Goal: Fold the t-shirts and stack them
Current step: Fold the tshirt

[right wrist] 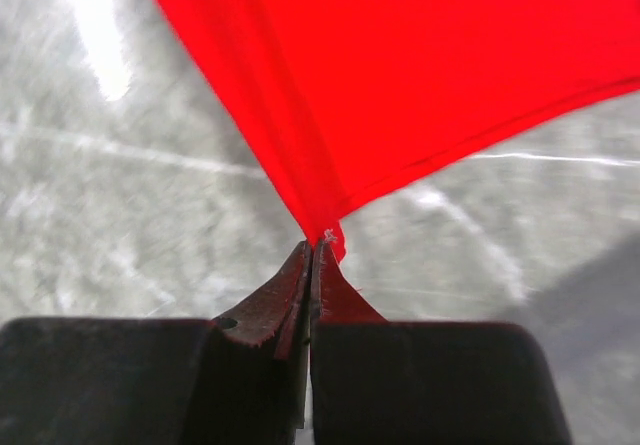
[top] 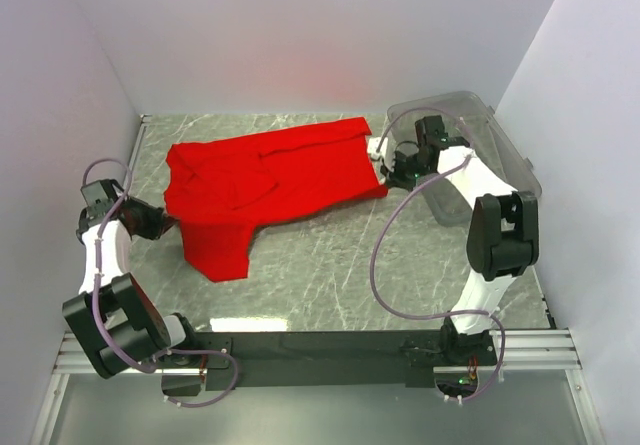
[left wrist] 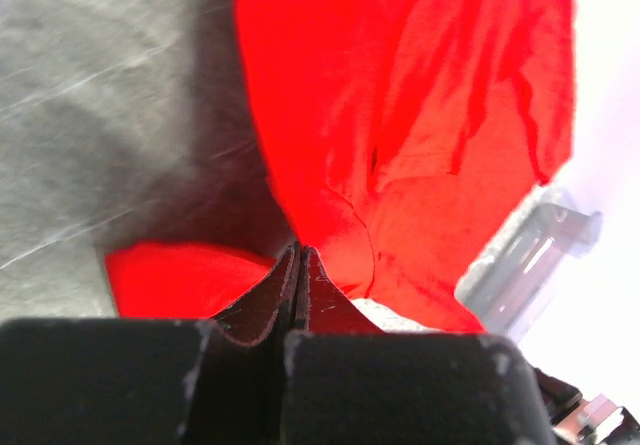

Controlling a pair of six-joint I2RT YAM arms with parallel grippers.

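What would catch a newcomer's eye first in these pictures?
The bright red t-shirt stands out at once, spread rumpled across the middle of the grey marbled table. Next, the left claw is shut on the shirt's left edge and the right claw is shut on a right-hand corner, drawing the cloth taut there. A clear plastic bin sits at the table's far right corner.

Bright, even light from above, shadows are soft. White glare patch on the table (top: pixel 240 322) near the front, another streak in the right wrist view. Shirt (top: pixel 270 180) red looks oversaturated, and both wrist shots are kinda blurry.
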